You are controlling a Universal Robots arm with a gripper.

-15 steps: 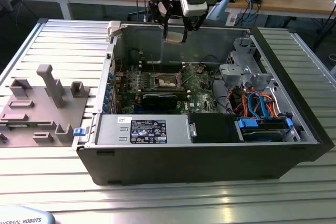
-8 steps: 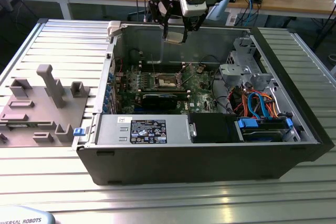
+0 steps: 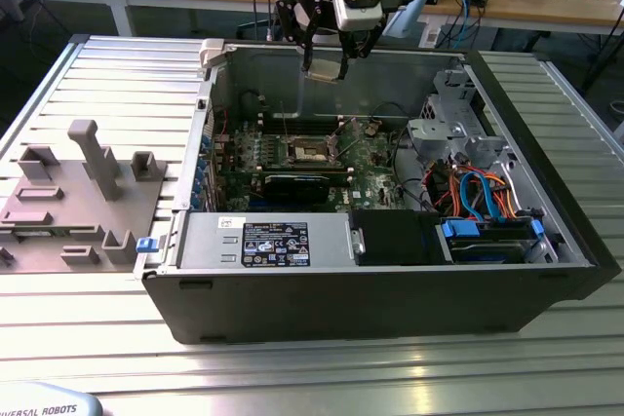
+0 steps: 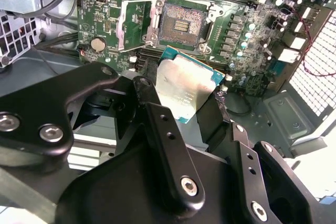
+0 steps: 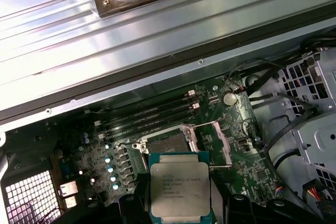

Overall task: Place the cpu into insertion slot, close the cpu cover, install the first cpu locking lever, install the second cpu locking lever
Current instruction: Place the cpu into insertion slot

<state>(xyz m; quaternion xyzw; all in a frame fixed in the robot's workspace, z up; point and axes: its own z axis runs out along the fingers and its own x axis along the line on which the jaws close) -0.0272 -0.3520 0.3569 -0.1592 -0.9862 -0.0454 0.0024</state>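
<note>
My gripper (image 3: 325, 63) hangs over the open computer case, shut on the cpu (image 3: 325, 68). The cpu (image 4: 186, 87) is a flat square chip with a dull silver top and a green edge, held by its sides between black fingers (image 4: 157, 116). In the first wrist view the cpu (image 5: 180, 190) hovers well above the green motherboard (image 5: 247, 161). Below it lies the insertion slot (image 5: 165, 142), uncovered, a dark square socket (image 4: 181, 24) with a metal rim. The cpu cover (image 4: 137, 22) stands flipped open beside the slot (image 3: 310, 150).
The case's rear wall (image 3: 390, 70) rises just behind the gripper. A metal drive cage (image 3: 444, 114) and blue and orange cables (image 3: 483, 192) fill the exterior view's right. A long black card (image 3: 292, 187) lies nearer than the socket. A grey fixture (image 3: 93, 168) stands outside the case.
</note>
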